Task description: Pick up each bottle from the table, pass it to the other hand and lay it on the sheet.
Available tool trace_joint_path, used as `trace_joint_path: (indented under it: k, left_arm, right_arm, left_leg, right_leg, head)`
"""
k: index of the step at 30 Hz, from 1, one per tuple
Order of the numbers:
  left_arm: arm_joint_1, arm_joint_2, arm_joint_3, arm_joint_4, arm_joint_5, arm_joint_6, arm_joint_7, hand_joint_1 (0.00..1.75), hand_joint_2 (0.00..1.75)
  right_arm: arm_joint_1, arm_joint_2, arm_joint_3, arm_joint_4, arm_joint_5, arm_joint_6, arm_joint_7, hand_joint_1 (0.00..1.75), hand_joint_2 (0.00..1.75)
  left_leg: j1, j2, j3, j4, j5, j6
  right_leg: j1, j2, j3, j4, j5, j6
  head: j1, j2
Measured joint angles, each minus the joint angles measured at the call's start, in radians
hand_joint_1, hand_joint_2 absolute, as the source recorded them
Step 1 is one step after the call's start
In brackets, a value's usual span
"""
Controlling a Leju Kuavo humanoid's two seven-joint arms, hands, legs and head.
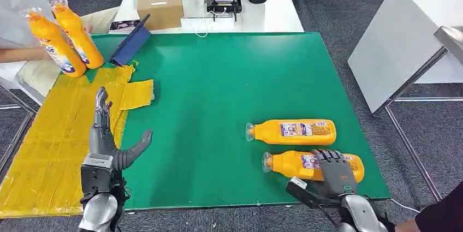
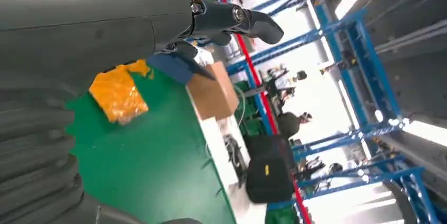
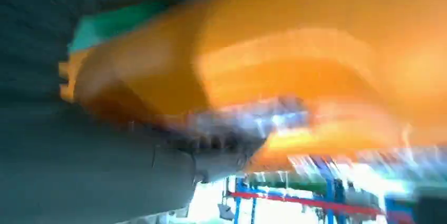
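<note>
Four orange bottles are in view. At far left, two upright bottles stand beside a person's arm at the far end of the yellow sheet [image 1: 54, 134], which covers the left part of the green surface [image 1: 218, 90]. The left hand [image 1: 106, 142] hovers over the sheet's edge, fingers [image 1: 101, 103] apart and holding nothing. Toward the right, the far lying bottle [image 1: 292, 132] rests on its side on the surface. Just beside it, the near lying bottle [image 1: 295, 165] is covered by the right hand [image 1: 334, 169], fingers clamped over its body.
</note>
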Motion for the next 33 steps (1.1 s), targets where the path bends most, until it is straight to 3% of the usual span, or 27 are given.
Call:
trace_joint_path:
  k: [3,8,13,18,23,30,33]
  left_arm:
    - [0.010,0.000,-0.001,-0.012,-0.011,-0.013,0.007,0.00,1.75]
    - [0.014,0.000,-0.007,-0.013,-0.017,-0.022,0.009,0.00,1.75]
    - [0.013,0.000,-0.027,-0.013,-0.017,-0.047,0.023,0.00,1.75]
    - [0.007,0.008,-0.052,-0.005,0.007,-0.121,0.064,0.00,1.75]
    - [0.000,0.026,-0.083,0.010,0.074,-0.264,0.085,0.00,1.75]
    - [-0.054,0.037,-0.147,0.038,0.113,-0.368,0.085,0.00,1.75]
    - [-0.075,0.037,-0.169,0.052,0.120,-0.376,0.085,0.00,1.75]
  right_arm:
    - [0.027,0.085,-0.025,-0.107,-0.056,-0.170,-0.111,1.75,1.75]
    - [0.033,0.158,-0.057,-0.247,-0.088,-0.217,-0.153,1.75,1.75]
    - [0.041,0.222,-0.097,-0.330,-0.146,-0.329,-0.276,1.75,1.75]
    - [0.023,0.319,-0.195,-0.399,-0.242,-0.338,-0.410,1.75,1.75]
    - [-0.021,0.341,-0.224,-0.395,-0.394,-0.322,-0.416,1.75,1.75]
    - [-0.158,0.350,-0.111,-0.275,-0.576,-0.129,-0.431,1.75,1.75]
    - [-0.203,0.358,-0.053,-0.213,-0.591,-0.111,-0.432,1.75,1.75]
  left_leg:
    - [0.000,0.001,-0.002,0.000,0.000,0.000]
    - [0.001,0.000,-0.003,0.000,0.000,-0.001]
    - [0.000,0.000,-0.005,0.000,0.000,-0.001]
    - [0.000,0.000,-0.005,0.000,0.000,-0.001]
    - [0.000,0.000,-0.006,0.000,0.000,-0.001]
    - [0.001,0.001,-0.006,0.000,0.001,-0.002]
    - [0.001,0.000,-0.006,0.000,0.001,-0.002]
  right_leg:
    - [0.000,0.001,-0.005,0.002,-0.001,0.000]
    - [0.001,0.000,-0.006,0.002,-0.004,-0.003]
    - [0.000,0.000,-0.008,0.002,-0.003,-0.003]
    - [0.000,0.000,-0.008,0.002,-0.003,-0.003]
    - [0.000,0.000,-0.008,0.002,-0.003,-0.003]
    - [0.001,0.000,-0.008,0.003,-0.003,-0.003]
    - [0.001,0.000,-0.008,0.004,-0.003,-0.003]
  head:
    - [-0.001,0.000]
    - [-0.001,0.000]
    - [0.000,0.000]
    - [-0.001,0.000]
    - [0.000,0.000]
    - [-0.001,0.000]
    - [-0.001,0.000]
